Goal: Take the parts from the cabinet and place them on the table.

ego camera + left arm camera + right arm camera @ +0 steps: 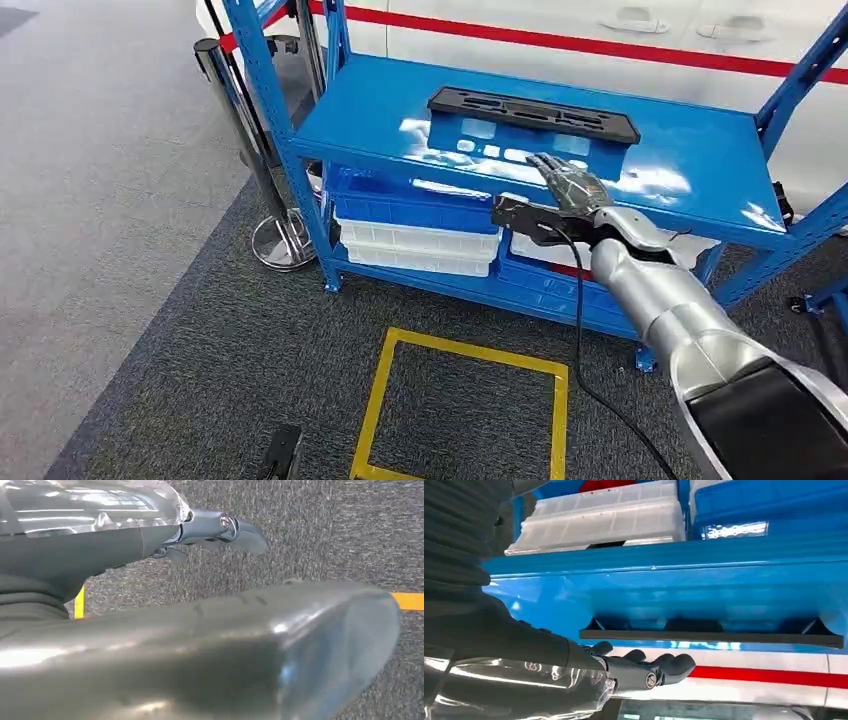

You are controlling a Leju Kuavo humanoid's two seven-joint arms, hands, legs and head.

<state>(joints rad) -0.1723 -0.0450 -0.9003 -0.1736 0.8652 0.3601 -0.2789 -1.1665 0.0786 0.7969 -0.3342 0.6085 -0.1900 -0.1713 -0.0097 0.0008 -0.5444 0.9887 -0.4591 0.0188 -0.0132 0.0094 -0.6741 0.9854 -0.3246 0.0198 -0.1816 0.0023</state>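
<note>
A long black plastic part lies flat on the top board of the blue cabinet, toward its back. My right hand hovers over the front half of that board, fingers stretched toward the part, a short gap away from it and holding nothing. In the right wrist view the same hand is spread out flat, with the black part just beyond its fingertips on the glossy blue board. My left hand hangs over the grey carpet with its fingers extended and nothing in them.
White bins and blue crates fill the lower shelf. A chrome barrier post stands at the cabinet's left corner. A yellow taped square marks the carpet in front. A white panel with a red stripe runs behind.
</note>
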